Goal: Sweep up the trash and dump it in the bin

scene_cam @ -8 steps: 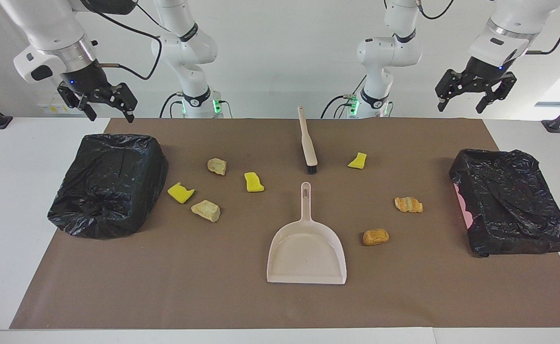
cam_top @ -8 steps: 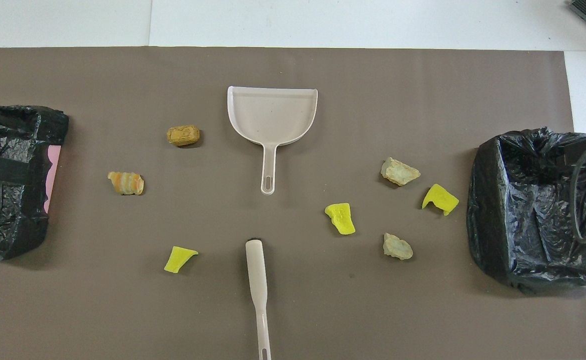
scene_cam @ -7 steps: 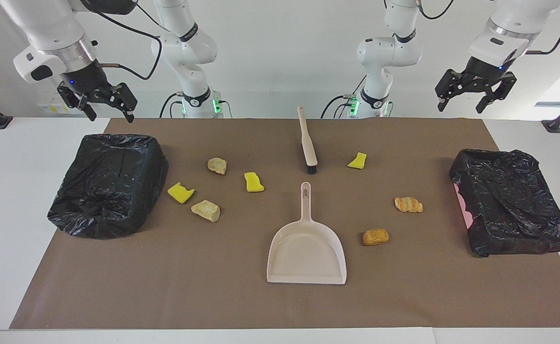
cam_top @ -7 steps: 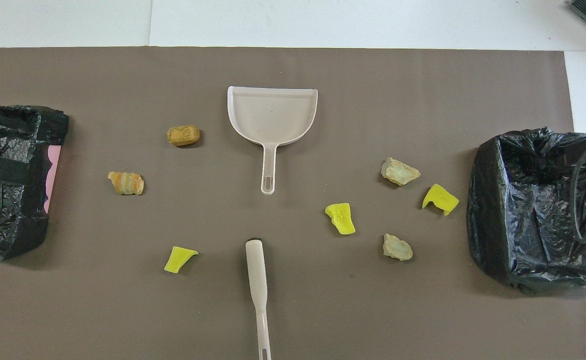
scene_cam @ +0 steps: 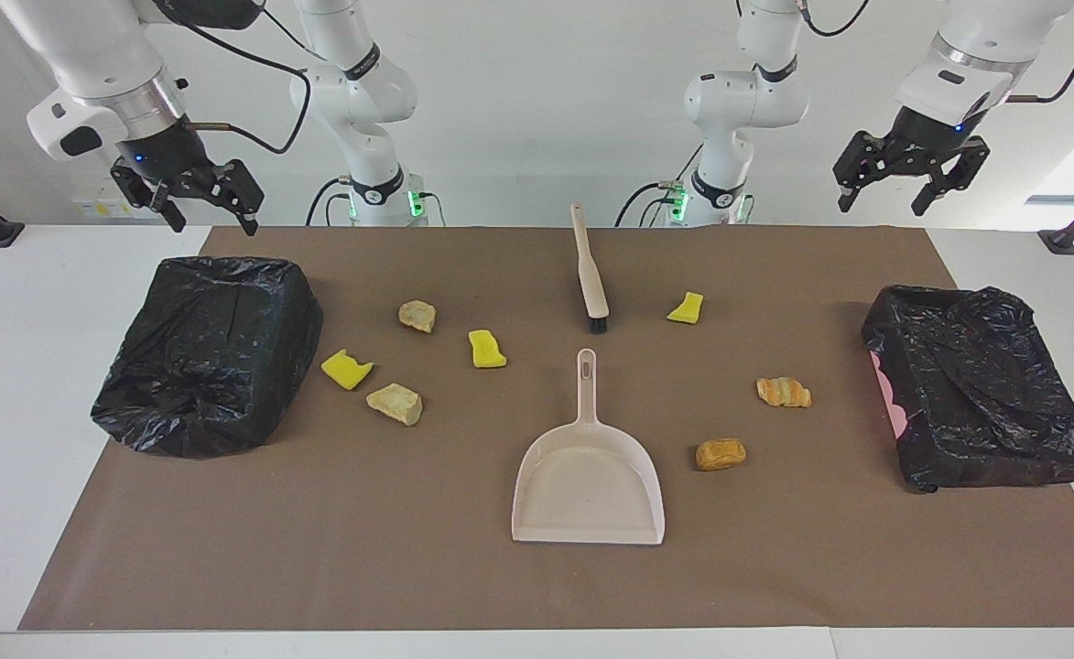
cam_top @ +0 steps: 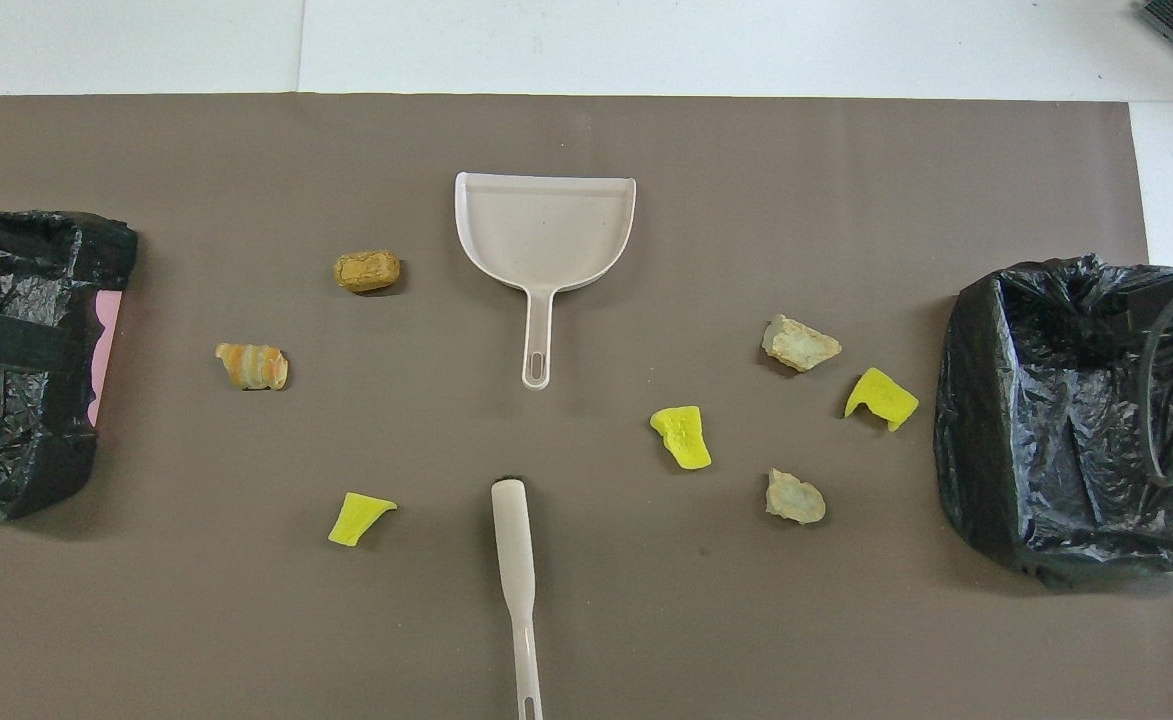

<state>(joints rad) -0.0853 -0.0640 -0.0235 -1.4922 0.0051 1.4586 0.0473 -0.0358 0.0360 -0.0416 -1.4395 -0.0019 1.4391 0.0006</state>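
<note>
Both grippers have stayed put: right gripper (scene_cam: 209,209) upper left, left gripper (scene_cam: 889,188) upper right, both wide open, empty. Dustpan (scene_cam: 589,485) sits centre, bare mat (scene_cam: 317,549) along the bottom edge.

Both views are bright and evenly lit, with soft diffuse light from above. Shadows are short and faint: a thin dark rim hugs the dustpan (scene_cam: 589,480) and each scrap. The black bin bags (scene_cam: 210,352) show small specular glints on their creases. At the right edge of the facing view, daylight blows out to white. Focus is sharp across the brown mat (cam_top: 646,620).
</note>
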